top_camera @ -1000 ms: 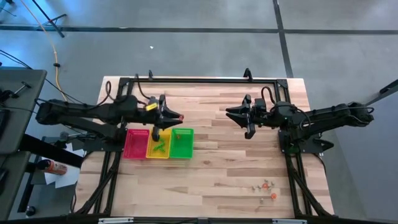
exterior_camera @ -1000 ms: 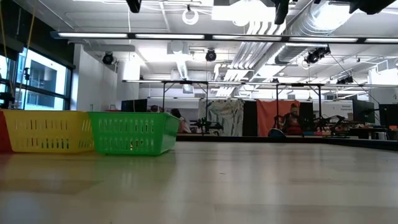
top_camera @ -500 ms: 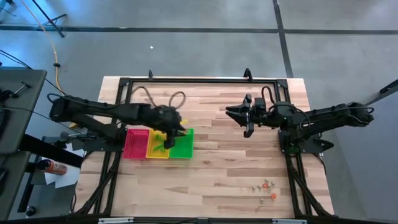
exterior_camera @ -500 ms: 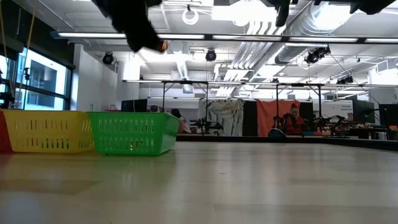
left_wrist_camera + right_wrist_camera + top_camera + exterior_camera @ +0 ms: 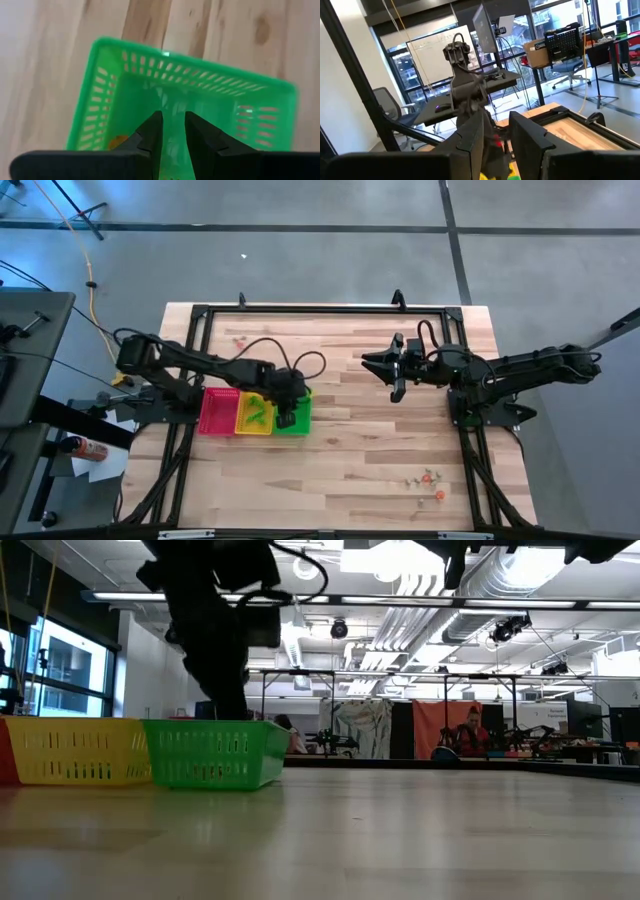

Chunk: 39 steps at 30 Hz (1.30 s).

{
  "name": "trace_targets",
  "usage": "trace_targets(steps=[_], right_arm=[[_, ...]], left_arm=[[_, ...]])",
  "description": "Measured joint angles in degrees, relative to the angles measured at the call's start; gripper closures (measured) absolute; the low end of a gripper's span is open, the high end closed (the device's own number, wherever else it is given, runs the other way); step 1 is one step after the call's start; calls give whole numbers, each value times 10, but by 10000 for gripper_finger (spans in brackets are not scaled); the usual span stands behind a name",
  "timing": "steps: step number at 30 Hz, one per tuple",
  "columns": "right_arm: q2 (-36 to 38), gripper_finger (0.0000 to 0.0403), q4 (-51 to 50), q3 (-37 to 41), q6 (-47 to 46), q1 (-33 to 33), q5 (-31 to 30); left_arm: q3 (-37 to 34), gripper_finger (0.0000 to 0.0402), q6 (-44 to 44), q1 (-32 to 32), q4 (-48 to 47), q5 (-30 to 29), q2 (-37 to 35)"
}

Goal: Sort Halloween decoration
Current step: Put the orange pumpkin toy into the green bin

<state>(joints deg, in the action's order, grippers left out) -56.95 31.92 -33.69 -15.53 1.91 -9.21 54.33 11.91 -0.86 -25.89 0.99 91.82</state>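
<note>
Where the pale wooden table point(image 5: 350, 450) fills the middle of the high view, a black frame runs along its far edge and down both sides, and grey floor crossed by dark seams lies beyond it. Three trays sit side by side on the left half of the boards: a red tray point(image 5: 219, 411), a yellow tray point(image 5: 250, 416) and a green tray point(image 5: 297, 413). The left gripper point(image 5: 286, 416) hangs over the green tray, pointing down into it; in the left wrist view its fingers point(image 5: 152, 134) stand a narrow gap apart with nothing between them, above the green mesh floor, where an orange trinket point(image 5: 118, 141) lies near one wall. Green trinkets point(image 5: 256, 414) lie in the yellow tray. More of the Halloween decoration point(image 5: 427, 479) is scattered on bare wood near the right front corner of the table, well apart from the trays.

The right gripper point(image 5: 396, 369) waits above the right half of the table, its fingers slightly parted and empty.

From table height the boards run level toward a large room with ceiling lights, exposed ducts, windows at the left and an orange curtain point(image 5: 440, 728) at the back. A person point(image 5: 470, 734) sits there in the distance.
</note>
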Motion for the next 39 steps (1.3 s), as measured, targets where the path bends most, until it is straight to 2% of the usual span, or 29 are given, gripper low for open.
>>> trace_targets(steps=[4,8,13,21,28,31,36,39], right_arm=[[0,316,0,0,1,0,0],[0,316,0,0,5,0,-1],[0,316,-3,0,5,0,-13],[0,316,-6,0,-1,0,-25],[0,316,-4,0,-24,0,-23],[0,316,-2,0,-24,0,-10],[0,316,7,0,-24,0,9],[0,316,8,0,-21,0,11]], left_arm=[[0,333,2,0,-2,2,5],[17,339,9,11,-27,4,-28],[30,351,-11,42,-18,-2,-129],[26,381,-63,73,106,-37,-318],[20,400,-81,63,162,-47,-397],[-27,401,-71,53,220,-58,-416],[-165,401,-3,35,414,-61,-431],[-223,401,29,29,496,-61,-430]])
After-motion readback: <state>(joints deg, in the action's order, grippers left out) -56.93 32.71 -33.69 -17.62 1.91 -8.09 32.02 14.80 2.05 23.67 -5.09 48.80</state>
